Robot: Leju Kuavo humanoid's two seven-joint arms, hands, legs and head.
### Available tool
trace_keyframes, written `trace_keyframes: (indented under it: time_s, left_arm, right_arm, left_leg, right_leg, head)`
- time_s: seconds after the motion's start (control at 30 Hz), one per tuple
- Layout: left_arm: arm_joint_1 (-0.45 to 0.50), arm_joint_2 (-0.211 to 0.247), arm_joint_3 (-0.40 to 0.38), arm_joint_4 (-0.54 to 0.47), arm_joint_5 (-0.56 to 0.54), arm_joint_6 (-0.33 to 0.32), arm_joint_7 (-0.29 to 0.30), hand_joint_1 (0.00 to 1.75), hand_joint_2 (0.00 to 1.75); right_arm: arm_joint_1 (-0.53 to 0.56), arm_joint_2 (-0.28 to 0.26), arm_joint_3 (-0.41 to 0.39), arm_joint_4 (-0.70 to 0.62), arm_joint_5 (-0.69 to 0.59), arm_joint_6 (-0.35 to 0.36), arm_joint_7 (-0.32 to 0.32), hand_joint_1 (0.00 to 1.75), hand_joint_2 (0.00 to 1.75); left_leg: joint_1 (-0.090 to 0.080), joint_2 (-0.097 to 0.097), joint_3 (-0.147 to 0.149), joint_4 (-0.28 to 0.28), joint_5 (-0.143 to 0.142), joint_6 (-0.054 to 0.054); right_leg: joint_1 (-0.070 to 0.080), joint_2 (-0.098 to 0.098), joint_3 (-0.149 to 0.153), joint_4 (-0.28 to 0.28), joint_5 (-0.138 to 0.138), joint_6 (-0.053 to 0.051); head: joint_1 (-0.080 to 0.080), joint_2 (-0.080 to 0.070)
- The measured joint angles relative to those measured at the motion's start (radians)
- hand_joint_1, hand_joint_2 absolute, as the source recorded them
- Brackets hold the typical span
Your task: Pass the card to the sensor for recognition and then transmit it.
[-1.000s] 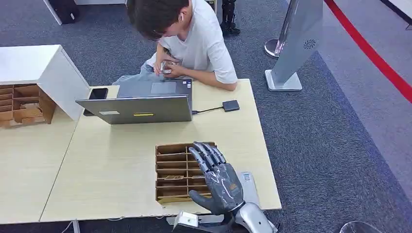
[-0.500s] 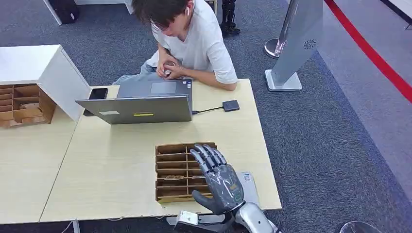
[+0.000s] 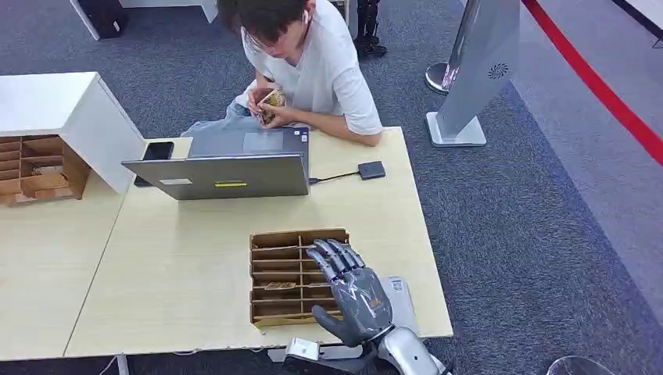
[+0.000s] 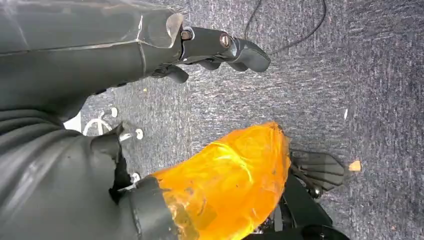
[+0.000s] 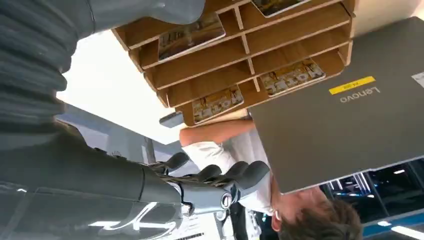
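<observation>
Here we see the cards (image 5: 291, 78) lying in the slots of a wooden rack (image 3: 283, 277) on the bench (image 3: 180, 258), several printed faces showing in the right wrist view. Our right robot hand (image 3: 353, 293) hovers over the rack's right side, fingers spread and holding nothing. Our left robot hand (image 4: 220, 50) hangs above grey carpet (image 4: 350, 75), fingers extended and holding nothing. Beyond the rack stands a laptop (image 3: 227, 173), wired to a small black sensor (image 3: 371, 169). A person (image 3: 313, 62) sits behind the bench holding a card (image 3: 271, 99).
</observation>
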Motion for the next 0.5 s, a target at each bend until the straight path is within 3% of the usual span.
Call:
trace_keyframes:
  time_s: [0.5]
  left_arm:
    - [-0.001, 0.001, 0.000, 0.003, 0.000, 0.000, 0.000, 0.00, 0.00]
  right_arm:
    - [0.000, 0.000, 0.000, 0.008, 0.000, 0.001, 0.000, 0.28, 1.75]
  left_leg:
    - [0.000, 0.000, 0.000, 0.000, 0.000, 0.000]
  right_leg:
    - [0.000, 0.000, 0.000, 0.000, 0.000, 0.000]
  head:
    - [0.000, 0.000]
